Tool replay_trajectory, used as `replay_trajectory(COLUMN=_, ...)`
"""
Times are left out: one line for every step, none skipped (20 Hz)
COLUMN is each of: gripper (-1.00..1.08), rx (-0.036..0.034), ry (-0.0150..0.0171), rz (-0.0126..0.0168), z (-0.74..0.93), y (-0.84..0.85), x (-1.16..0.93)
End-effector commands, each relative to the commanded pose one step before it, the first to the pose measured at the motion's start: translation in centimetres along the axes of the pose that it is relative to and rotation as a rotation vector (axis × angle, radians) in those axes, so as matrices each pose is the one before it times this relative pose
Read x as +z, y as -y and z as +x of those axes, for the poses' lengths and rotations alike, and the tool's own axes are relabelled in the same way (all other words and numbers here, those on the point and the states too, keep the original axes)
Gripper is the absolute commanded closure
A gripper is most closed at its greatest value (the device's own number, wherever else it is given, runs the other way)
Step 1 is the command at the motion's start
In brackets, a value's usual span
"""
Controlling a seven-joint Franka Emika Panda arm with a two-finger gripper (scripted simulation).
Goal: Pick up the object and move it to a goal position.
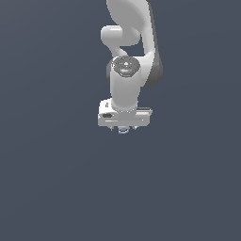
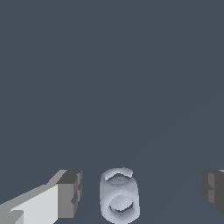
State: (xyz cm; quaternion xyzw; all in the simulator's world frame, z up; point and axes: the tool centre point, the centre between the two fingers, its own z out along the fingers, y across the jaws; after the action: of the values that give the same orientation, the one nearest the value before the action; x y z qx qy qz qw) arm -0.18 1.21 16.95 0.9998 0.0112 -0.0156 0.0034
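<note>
Object (image 2: 120, 195): you are seeing it sitting between the two fingers, touching neither.
End effector (image 2: 141, 192): it is standing wide, holding nothing.
Exterior view: object (image 1: 123, 129) is peeking out just beneath the white bar.

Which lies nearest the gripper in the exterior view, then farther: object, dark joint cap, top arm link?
1. Object, directly under the gripper.
2. Dark joint cap, above it on the wrist.
3. Top arm link, at the upper edge.
</note>
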Motion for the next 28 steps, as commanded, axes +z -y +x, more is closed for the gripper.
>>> replay_trajectory(gripper=-0.92, rx=0.0, ry=0.0, rz=0.0, z=0.0, y=-0.001, x=0.0)
replay_trajectory(gripper=-0.92, rx=0.0, ry=0.0, rz=0.0, z=0.001, y=-0.051, x=-0.002)
replay_trajectory(gripper=-0.92, rx=0.0, ry=-0.00013, rz=-0.00068, z=0.001, y=-0.137, x=-0.015)
replay_trajectory(gripper=-0.92, rx=0.00003, ry=-0.00012, rz=-0.00068, z=0.003, y=-0.236, x=-0.02)
replay_trajectory(gripper=-0.92, rx=0.00008, ry=-0.00019, rz=-0.00118, z=0.005, y=-0.326, x=-0.034)
replay_trajectory(gripper=-0.92, rx=0.00017, ry=-0.0002, rz=-0.00152, z=0.01, y=-0.421, x=-0.05)
replay_trajectory(gripper=-0.92, rx=0.0003, ry=-0.00015, rz=-0.00166, z=0.02, y=-0.494, x=-0.069)
replay_trajectory(gripper=-0.92, rx=0.00042, ry=-0.00007, rz=-0.00148, z=0.028, y=-0.428, x=-0.075)
replay_trajectory(gripper=-0.92, rx=0.00046, ry=0.00002, rz=-0.0011, z=0.036, y=-0.337, x=-0.076)
replay_trajectory(gripper=-0.92, rx=0.00061, ry=0.00009, rz=-0.00102, z=0.041, y=-0.247, x=-0.073)
replay_trajectory(gripper=-0.92, rx=0.0, ry=0.0, rz=0.0, z=0.041, y=-0.127, x=-0.069)
replay_trajectory(gripper=-0.92, rx=0.00075, ry=0.0002, rz=-0.00059, z=0.03, y=-0.063, x=-0.034)
replay_trajectory(gripper=-0.92, rx=0.0, ry=0.0, rz=0.0, z=0.007, y=0.03, x=-0.008)
replay_trajectory(gripper=-0.92, rx=0.0, ry=0.0, rz=0.0, z=-0.016, y=0.048, x=0.028)
replay_trajectory(gripper=-0.92, rx=-0.00073, ry=-0.00018, rz=0.00063, z=-0.042, y=0.073, x=0.053)
replay_trajectory(gripper=-0.92, rx=-0.00065, ry=-0.00022, rz=0.00009, z=-0.068, y=0.056, x=0.084)
replay_trajectory(gripper=-0.92, rx=-0.00091, ry=-0.0003, rz=0.0002, z=-0.093, y=0.048, x=0.113)
replay_trajectory(gripper=-0.92, rx=-0.00129, ry=-0.00044, rz=0.00023, z=-0.12, y=0.053, x=0.138)
replay_trajectory(gripper=-0.92, rx=-0.00158, ry=-0.00054, rz=0.00024, z=-0.146, y=0.056, x=0.165)
replay_trajectory(gripper=-0.92, rx=-0.00171, ry=-0.00058, rz=0.00025, z=-0.172, y=0.054, x=0.194)
replay_trajectory(gripper=-0.92, rx=-0.00215, ry=-0.00073, rz=0.00033, z=-0.197, y=0.078, x=0.215)
replay_trajectory(gripper=-0.92, rx=-0.00233, ry=-0.00079, rz=0.00039, z=-0.224, y=0.093, x=0.243)
replay_trajectory(gripper=-0.92, rx=-0.00258, ry=-0.00087, rz=0.00046, z=-0.252, y=0.112, x=0.269)
replay_trajectory(gripper=-0.92, rx=-0.00281, ry=-0.00095, rz=0.0005, z=-0.281, y=0.123, x=0.294)
replay_trajectory(gripper=-0.92, rx=-0.0031, ry=-0.00105, rz=0.00053, z=-0.313, y=0.13, x=0.319)
replay_trajectory(gripper=-0.92, rx=-0.00336, ry=-0.00114, rz=0.00056, z=-0.346, y=0.138, x=0.343)
replay_trajectory(gripper=-0.92, rx=-0.0036, ry=-0.00122, rz=0.0006, z=-0.38, y=0.149, x=0.366)
replay_trajectory(gripper=-0.92, rx=-0.00388, ry=-0.00131, rz=0.00064, z=-0.415, y=0.163, x=0.388)
